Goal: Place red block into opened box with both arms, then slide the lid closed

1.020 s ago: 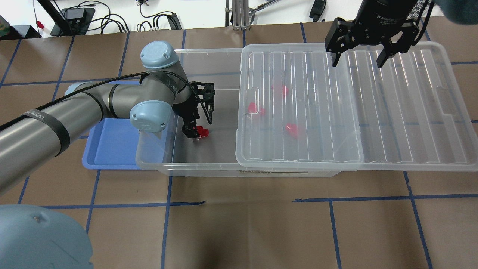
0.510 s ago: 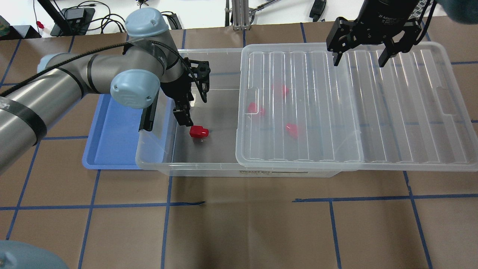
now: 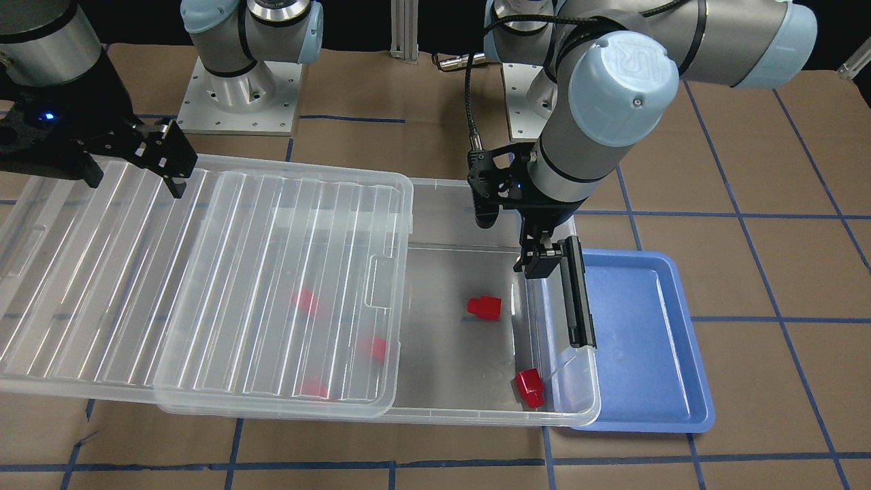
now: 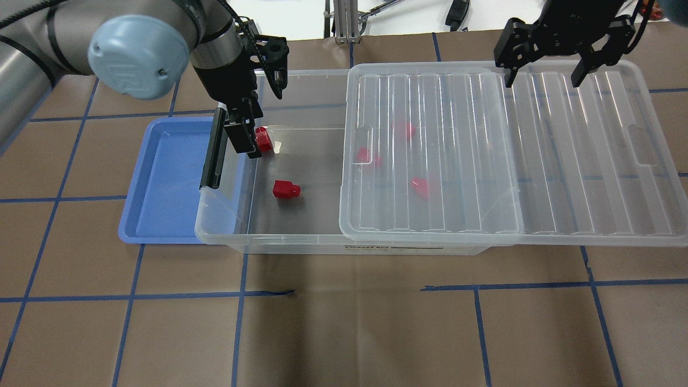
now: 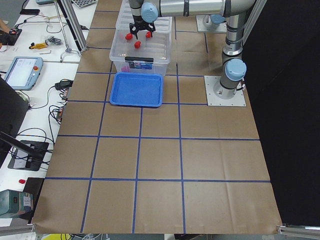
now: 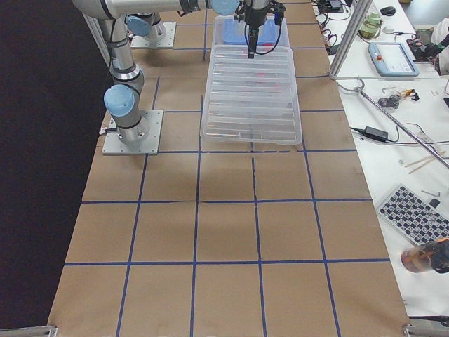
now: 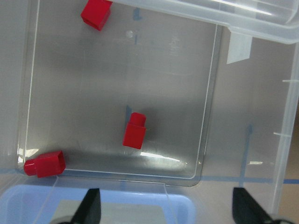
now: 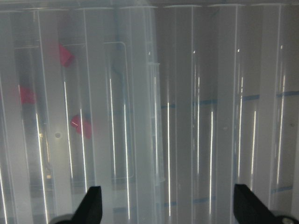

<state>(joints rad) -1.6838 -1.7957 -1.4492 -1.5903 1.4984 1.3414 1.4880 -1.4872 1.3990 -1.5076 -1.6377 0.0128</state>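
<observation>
A red block lies free on the floor of the clear box, in its uncovered end. My left gripper hangs open and empty above that end, near the black latch bar. A second red block rests in the corner by the latch wall. Three more red blocks show blurred under the lid, which covers the box's other half and overhangs it. My right gripper is open over the lid's far edge.
A blue tray sits against the latch end of the box, with nothing in it. Brown paper with blue tape lines covers the table. Cables and stands lie beyond the far table edge.
The left gripper let go of the red block, rose and drew back toward the box's far latch-end corner. The block stays where it was set. The right gripper shifted slightly right.
</observation>
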